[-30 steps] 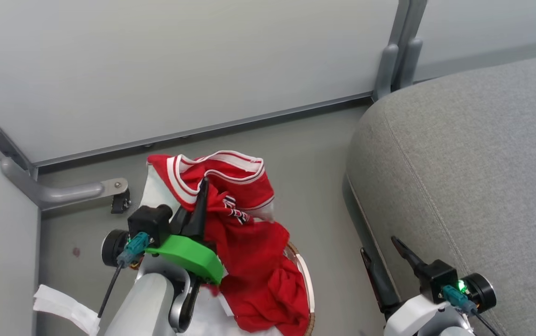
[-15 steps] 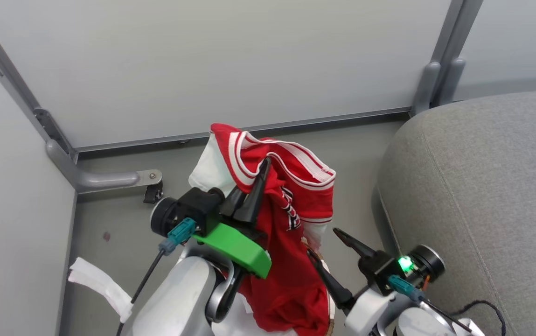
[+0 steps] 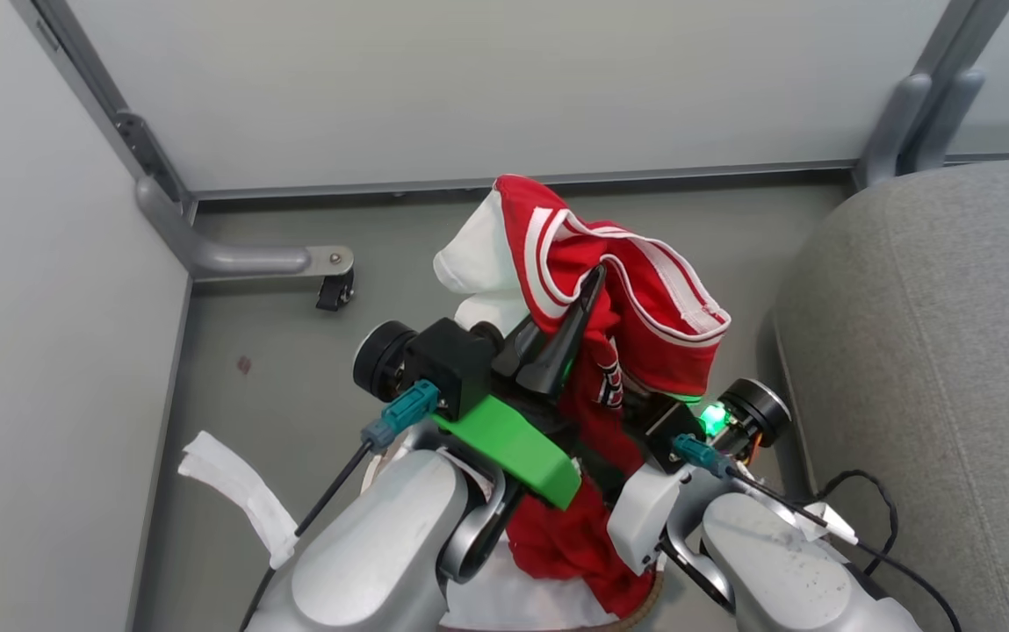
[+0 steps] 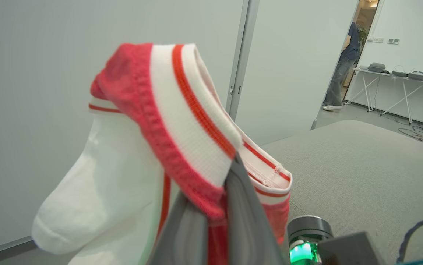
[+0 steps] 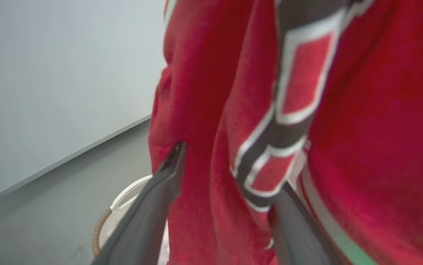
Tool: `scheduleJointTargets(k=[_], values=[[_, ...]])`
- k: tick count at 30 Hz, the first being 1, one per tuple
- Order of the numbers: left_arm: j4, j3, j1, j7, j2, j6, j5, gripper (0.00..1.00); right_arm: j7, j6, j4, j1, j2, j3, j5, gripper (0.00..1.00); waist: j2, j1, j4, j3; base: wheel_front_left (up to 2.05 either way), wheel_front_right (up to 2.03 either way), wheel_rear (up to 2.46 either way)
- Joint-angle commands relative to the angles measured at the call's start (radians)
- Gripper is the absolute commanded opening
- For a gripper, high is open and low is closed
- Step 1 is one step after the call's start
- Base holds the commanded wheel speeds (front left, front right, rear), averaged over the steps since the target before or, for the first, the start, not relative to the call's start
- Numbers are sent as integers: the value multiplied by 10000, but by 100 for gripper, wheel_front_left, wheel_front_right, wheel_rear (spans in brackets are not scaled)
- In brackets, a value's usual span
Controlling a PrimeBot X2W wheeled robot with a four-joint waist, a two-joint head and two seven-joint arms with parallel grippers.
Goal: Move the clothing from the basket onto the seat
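up above the oval white plastic basket with the brown woven rim, a red jersey with white sleeves and red-and-white striped trim is held in the air. it is pinched at its striped collar by the left gripper, whose two long dark fingers are pressed tight together on the trim. in the left wrist view the striped band is seen folded over the finger tips, and a white sleeve is hung down to one side. the body of the jersey is draped down past the green plastic part on the left wrist, and its lower end is seen at the white liner of the basket, at the bottom of the head view.

the right gripper is placed close against the hanging cloth, at the chest lettering. its two fingers are spread wide apart, with a fold of red cloth between them; whether the cloth is pressed by them cannot be told. a green light is lit on the right wrist.

the big grey fabric sofa with rounded edges is found to the robot's right, near the jersey but not touched by it. a strip of white cloth is hung from the cable of the left arm, and a black cable is curled beside the sofa. far off in the left wrist view, a person is seen standing in a doorway.
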Motion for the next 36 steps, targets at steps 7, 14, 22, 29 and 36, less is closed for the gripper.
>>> scheduleJointTargets(k=[7,14,22,29,36], values=[[107,572,-148,-11,25,358,327,100,-17,-6,-467,389,-26,-505,846,0,0,1,52,293,0,0,0],[802,1997,830,-11,60,406,958,100,-17,-8,-2029,1624,-1,-1461,1051,0,0,1,-1293,-92,0,0,0],[1010,3420,2096,-11,115,70,1688,100,-19,-10,-3418,2767,-13,-2478,1467,0,0,1,-3799,-258,0,0,0],[907,3916,2626,-11,40,-182,2119,100,-19,-8,-3978,3162,-13,-2990,1236,0,0,1,-5815,-198,0,0,0],[847,3527,2366,-11,44,-337,2116,100,-19,-8,-4508,3069,-78,-3703,995,0,0,1,-6515,263,0,0,0]])
